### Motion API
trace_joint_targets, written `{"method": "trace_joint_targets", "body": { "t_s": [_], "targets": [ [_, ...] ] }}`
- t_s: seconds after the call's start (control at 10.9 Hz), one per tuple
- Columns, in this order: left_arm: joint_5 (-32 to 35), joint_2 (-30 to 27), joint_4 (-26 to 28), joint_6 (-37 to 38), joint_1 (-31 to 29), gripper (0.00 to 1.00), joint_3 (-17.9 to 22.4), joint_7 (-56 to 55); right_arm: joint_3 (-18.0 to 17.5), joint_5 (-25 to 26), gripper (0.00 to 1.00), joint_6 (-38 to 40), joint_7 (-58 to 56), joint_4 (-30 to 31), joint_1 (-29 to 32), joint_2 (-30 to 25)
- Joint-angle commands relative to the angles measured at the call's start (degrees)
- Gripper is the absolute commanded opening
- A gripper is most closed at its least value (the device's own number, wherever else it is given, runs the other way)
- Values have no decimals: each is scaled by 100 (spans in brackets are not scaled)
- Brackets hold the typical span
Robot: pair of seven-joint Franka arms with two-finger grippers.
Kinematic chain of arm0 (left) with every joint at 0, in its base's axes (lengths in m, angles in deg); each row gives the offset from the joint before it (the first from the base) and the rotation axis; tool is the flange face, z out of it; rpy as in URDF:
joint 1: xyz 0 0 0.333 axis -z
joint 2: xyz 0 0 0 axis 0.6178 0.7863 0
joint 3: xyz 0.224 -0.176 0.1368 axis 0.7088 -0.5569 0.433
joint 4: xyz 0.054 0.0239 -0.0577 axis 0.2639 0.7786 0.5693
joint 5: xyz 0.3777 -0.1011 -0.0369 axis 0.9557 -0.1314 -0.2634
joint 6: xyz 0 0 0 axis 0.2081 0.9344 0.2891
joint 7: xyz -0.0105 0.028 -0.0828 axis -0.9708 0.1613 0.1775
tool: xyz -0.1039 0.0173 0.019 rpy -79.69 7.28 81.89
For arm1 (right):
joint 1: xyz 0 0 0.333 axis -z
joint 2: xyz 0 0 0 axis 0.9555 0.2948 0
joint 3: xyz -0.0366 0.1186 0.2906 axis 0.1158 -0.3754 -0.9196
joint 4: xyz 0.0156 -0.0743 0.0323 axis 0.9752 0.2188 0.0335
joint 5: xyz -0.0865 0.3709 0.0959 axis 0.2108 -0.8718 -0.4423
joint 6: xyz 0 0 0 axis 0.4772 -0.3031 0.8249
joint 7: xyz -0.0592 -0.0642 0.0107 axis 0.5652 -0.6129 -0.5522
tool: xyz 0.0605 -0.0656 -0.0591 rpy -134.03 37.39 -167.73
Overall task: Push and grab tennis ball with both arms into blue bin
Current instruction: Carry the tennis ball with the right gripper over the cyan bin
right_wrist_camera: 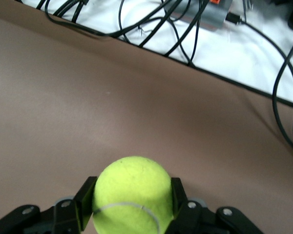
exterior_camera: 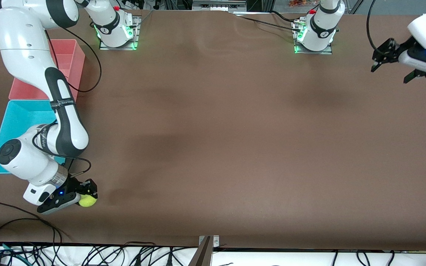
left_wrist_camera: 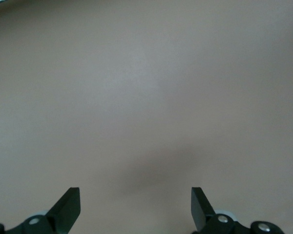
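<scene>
The tennis ball (exterior_camera: 87, 200) is yellow-green and is held in the air over the table near the front edge, at the right arm's end. My right gripper (exterior_camera: 83, 194) is shut on it; in the right wrist view the ball (right_wrist_camera: 132, 197) fills the gap between the two black fingers (right_wrist_camera: 84, 200). The blue bin (exterior_camera: 17, 122) lies farther from the camera than the ball, partly hidden by the right arm. My left gripper (exterior_camera: 394, 62) is open and empty, up in the air over the left arm's end of the table; its wrist view shows only bare brown table between its fingers (left_wrist_camera: 68, 207).
A pink bin (exterior_camera: 68, 62) stands against the blue bin, farther from the camera. Black cables (exterior_camera: 17, 221) lie on the table by the front edge near the ball and hang below the edge (right_wrist_camera: 185, 29). A metal post (exterior_camera: 205, 249) stands at the front edge.
</scene>
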Motion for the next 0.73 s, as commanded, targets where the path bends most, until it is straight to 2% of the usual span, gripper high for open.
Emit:
{"method": "trace_joint_targets", "body": {
  "t_s": [0.0,0.37,0.64],
  "targets": [
    [-54,57,-573,692,99,100,-32,-718,93,-11,14,808,297,20,-21,-336],
    [-133,250,-1127,1359,99,100,-49,-1800,251,120,15,1801,472,20,-30,-714],
    [-133,277,-1322,1625,90,100,-294,-2494,286,314,15,2513,499,20,-12,-1065]
  ]
}}
